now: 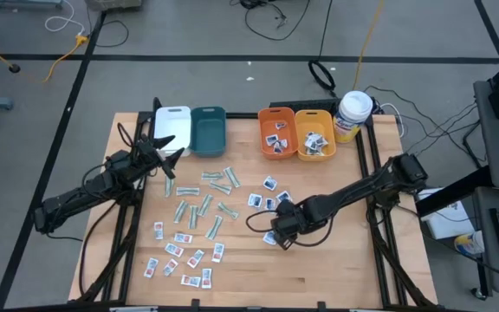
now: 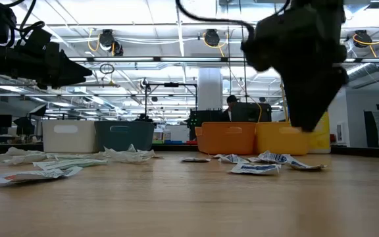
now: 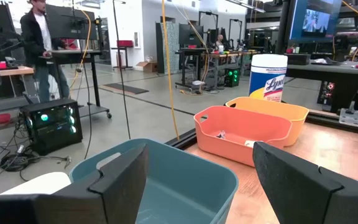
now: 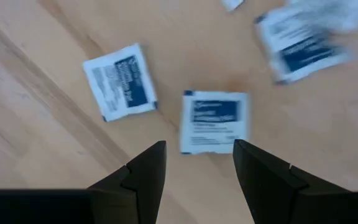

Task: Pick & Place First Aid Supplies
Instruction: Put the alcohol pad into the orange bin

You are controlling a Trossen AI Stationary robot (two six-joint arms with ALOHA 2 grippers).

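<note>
Dozens of first aid supplies (image 1: 199, 208) lie loose across the middle of the bench (image 1: 336, 269) in the high view, with only a few blue-print packets already sorted into the two orange bins (image 1: 296, 139) at upper centre, so most of the job appears to remain. Right end effector (image 4: 196, 165), lower centre-right of the high view, hangs over a blue-print packet (image 4: 214, 121), fingers apart and empty, nothing gripped yet. Left end effector (image 3: 199, 180), upper left, waits with fingers wide and empty by the teal bin (image 1: 208, 130) and white bin (image 1: 172, 126).
</note>
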